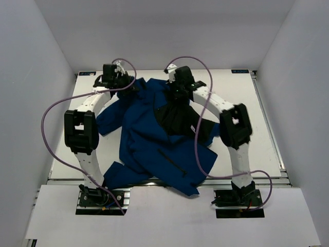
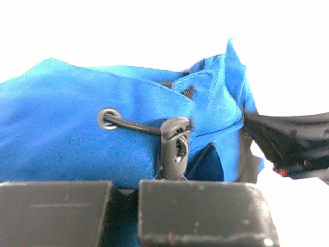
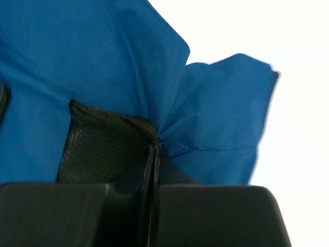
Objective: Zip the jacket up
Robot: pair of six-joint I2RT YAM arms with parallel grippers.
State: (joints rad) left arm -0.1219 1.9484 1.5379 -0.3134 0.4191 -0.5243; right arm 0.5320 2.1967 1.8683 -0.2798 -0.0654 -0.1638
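Out over the white table top [image 1: 241, 118], the large dark blue fabric jacket [image 1: 149, 139] lies rumpled across the middle. Its front is open, black mesh lining [image 1: 177, 121] shows at the centre, one sleeve trails toward the near-left corner, and the near edge reaches the table's front rim. Both arms stretch to the far end of the garment. The left gripper [image 1: 123, 85] sits on the far-left corner of the cloth. From its wrist camera the two dark grey fingers [image 2: 195, 211] stand narrow, with only a slim gap between them, and blue fabric fills it: a pinch on a folded hem. Right above them stands a grey plastic cord toggle [image 2: 175, 144], strung on a black drawcord [image 2: 136, 126] that runs out of a round metal eyelet [image 2: 108, 119]. The right gripper [image 1: 178, 92] is down at the far centre, just beside the lining. Up close its black fingers [image 3: 221, 216] are pressed flat together, a thin edge of blue cloth and mesh clamped in the seam between them. Purple cables [image 1: 51, 134] loop off both arms.
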